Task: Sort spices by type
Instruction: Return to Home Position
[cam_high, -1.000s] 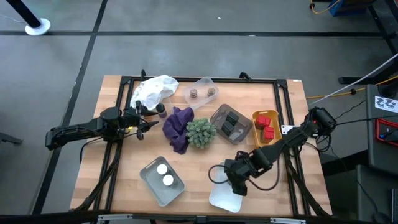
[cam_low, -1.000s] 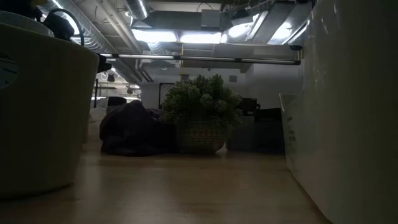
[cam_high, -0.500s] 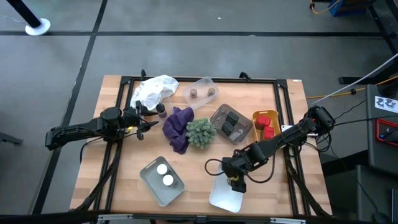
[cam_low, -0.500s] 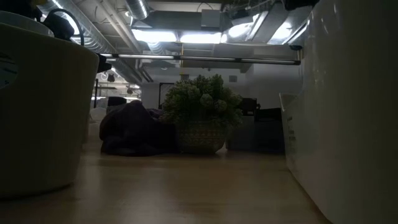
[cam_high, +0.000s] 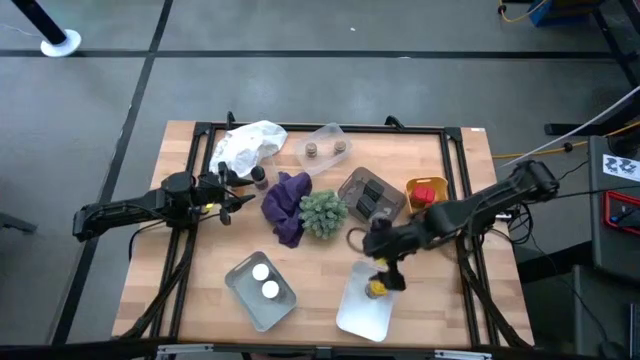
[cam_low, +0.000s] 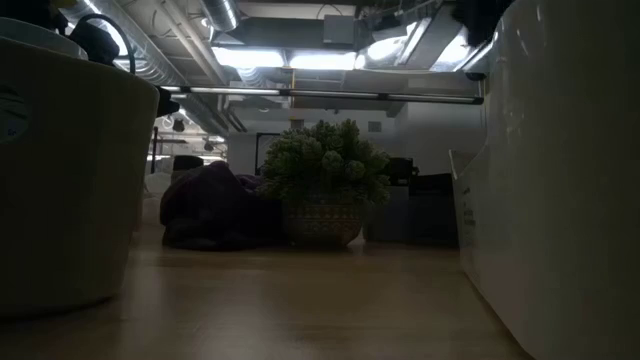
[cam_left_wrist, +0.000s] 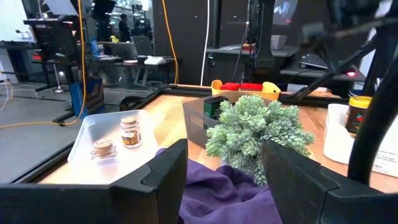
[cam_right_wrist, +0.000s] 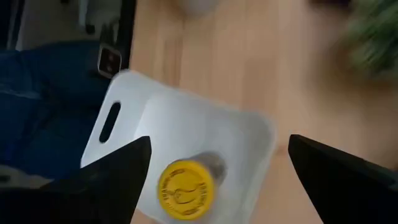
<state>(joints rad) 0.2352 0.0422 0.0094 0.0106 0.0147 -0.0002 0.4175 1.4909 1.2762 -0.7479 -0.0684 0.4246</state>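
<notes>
A yellow-capped spice jar (cam_right_wrist: 182, 190) stands upright in the white tray (cam_high: 360, 312) near the table's front edge. My right gripper (cam_high: 387, 270) hangs open above the jar, pointing steeply down, touching nothing; its fingers (cam_right_wrist: 112, 174) show to either side of the jar. My left gripper (cam_high: 236, 196) waits at the table's left, level and open, with nothing between its fingers (cam_left_wrist: 155, 180). Two brown-capped jars (cam_high: 325, 150) sit in a clear tray, dark green tins (cam_high: 370, 198) in a grey bin, red tins (cam_high: 428, 197) in a yellow bin, two white-capped jars (cam_high: 264, 281) in a grey tray.
The spiky green plant (cam_high: 322, 212) and the purple cloth (cam_high: 287, 207) lie mid-table between the arms. A crumpled white bag (cam_high: 250, 142) lies at the far left, with a dark jar (cam_high: 259, 176) beside it, near my left gripper. Bare wood shows at the front left.
My right gripper has risen from the white tray, drawn back toward the far edge and rolled about its own line, staying open. The yellow-capped jar, earlier hidden under the gripper, now shows standing in the tray.
</notes>
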